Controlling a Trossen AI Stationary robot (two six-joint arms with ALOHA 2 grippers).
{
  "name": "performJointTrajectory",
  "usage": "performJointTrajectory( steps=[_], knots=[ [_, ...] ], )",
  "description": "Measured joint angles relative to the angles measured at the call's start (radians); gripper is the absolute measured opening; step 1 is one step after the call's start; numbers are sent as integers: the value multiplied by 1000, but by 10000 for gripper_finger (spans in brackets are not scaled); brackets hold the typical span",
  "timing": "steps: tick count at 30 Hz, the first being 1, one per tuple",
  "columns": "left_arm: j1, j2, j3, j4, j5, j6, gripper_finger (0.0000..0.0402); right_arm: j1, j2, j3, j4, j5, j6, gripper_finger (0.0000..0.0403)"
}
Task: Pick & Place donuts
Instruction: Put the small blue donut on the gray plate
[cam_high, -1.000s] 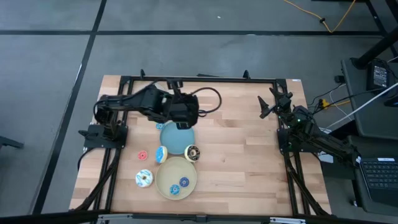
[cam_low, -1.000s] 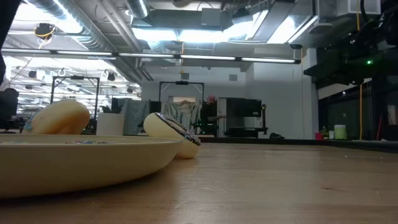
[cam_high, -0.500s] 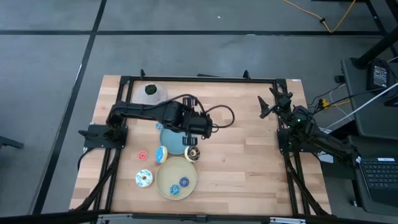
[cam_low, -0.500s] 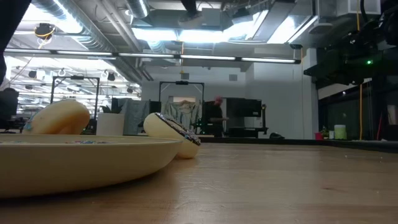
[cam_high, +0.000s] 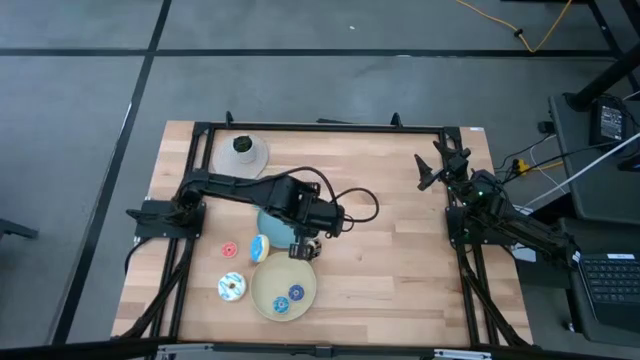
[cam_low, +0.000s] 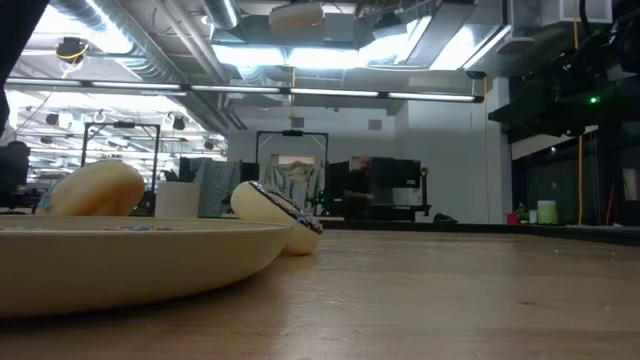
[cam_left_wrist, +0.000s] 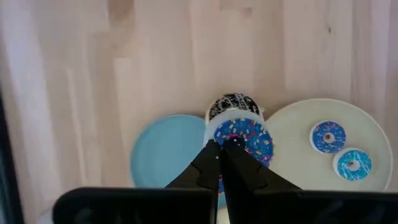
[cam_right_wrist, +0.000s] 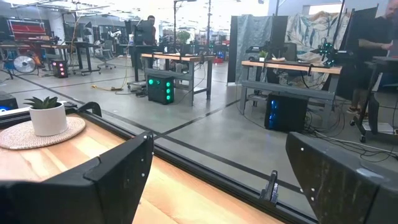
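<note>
Above the counter's (cam_high: 400, 260) middle, the left gripper (cam_high: 303, 243) hangs with its fingers closed on a blue-sprinkled donut (cam_left_wrist: 241, 138), which it holds above the blue plate (cam_left_wrist: 163, 154) and the beige plate (cam_left_wrist: 298, 149). Two small blue donuts (cam_left_wrist: 328, 136) rest in the beige plate. The right gripper (cam_high: 440, 165), fingers apart, waits at the counter's right edge.

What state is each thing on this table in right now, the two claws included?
Left gripper: closed on the blue sprinkled donut.
Right gripper: open, parked at the table's right edge.
Blue sprinkled donut: held in the left gripper, off the table.
Chocolate donut: below it, partly hidden.
Beige plate: holds two small blue donuts.
Blue plate: bare where visible.
Potted plant: upright on its mat.
</note>
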Motion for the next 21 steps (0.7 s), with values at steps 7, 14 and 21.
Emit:
performJointTrajectory(
  steps=[7,14,21],
  knots=[
    [-6,29,0,14,29,-8,2,0,0,0,0,0,0,365],
    [-10,77,0,41,29,-18,2,0,0,0,0,0,0,365],
    [-5,131,0,21,31,-76,2,0,0,0,0,0,0,365]
  ],
)
